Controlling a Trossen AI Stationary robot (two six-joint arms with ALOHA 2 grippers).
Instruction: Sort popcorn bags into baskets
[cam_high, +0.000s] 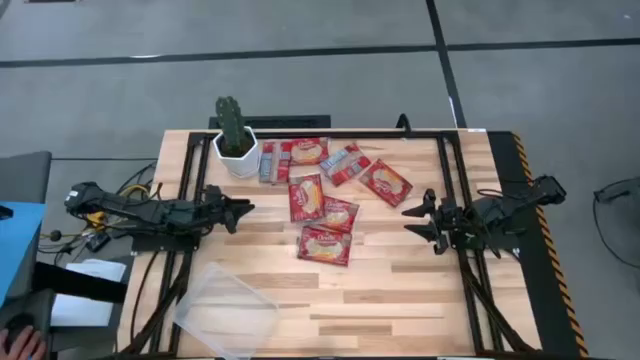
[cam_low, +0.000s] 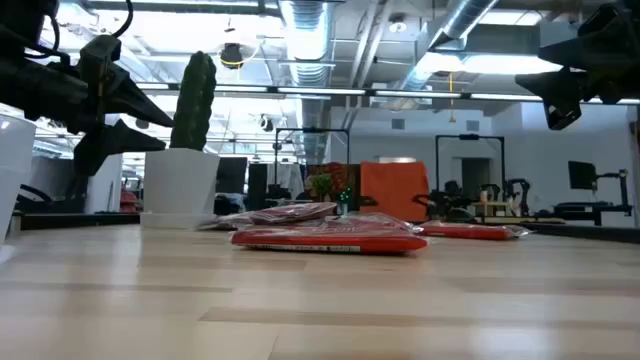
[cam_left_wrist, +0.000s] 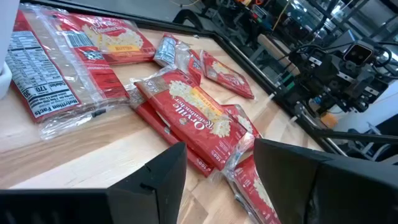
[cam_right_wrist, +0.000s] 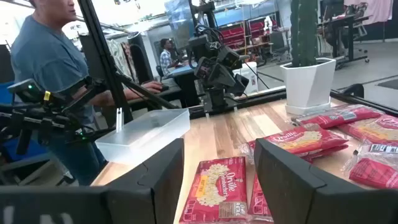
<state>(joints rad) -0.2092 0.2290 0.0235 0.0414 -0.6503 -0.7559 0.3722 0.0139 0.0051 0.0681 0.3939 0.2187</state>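
About eight flat red popcorn packets (cam_high: 324, 245) lie on the pale wooden bench (cam_high: 400, 290); overlap blurs the exact count. One clear shallow plastic tray (cam_high: 228, 312), one white cactus pot (cam_high: 238, 157), two dark arms.

**Both arms held level above the table, grippers facing inward**

The left arm reaches in from the table's left edge, stretched almost flat, its left gripper (cam_high: 243, 211) pointing toward the middle with the two fingers spread apart — a clear gap shows between them in the left wrist view, and nothing sits in it. The right arm mirrors it from the right edge; the right gripper (cam_high: 420, 220) points back across the table, fingers likewise parted and empty. In the low view both grippers hang well above the tabletop — neither touches it.
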